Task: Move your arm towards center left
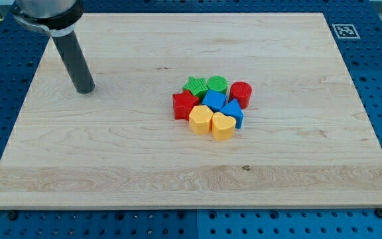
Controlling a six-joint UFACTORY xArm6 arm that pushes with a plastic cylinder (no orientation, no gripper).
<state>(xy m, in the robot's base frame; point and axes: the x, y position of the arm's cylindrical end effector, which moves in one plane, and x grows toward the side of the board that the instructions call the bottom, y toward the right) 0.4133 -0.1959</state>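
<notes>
Tip (pixel 85 90) of my dark rod is resting on the wooden board (pixel 111 166) in the view's upper left, well apart from the cluster of blocks near the board's middle and touching none of them; being a bare rod, it is grasping nothing. Nearest the view's bottom in that cluster, a yellow heart block (pixel 222 126) and a yellow block (pixel 200 120) are sitting side by side. Just behind them a red star block (pixel 184 104), a blue cube (pixel 214 101) and a blue block (pixel 233 111) are huddling together. Farthest back, a green star block (pixel 193 85), a green cylinder (pixel 217 83) and a red cylinder (pixel 241 93) are lining up.
</notes>
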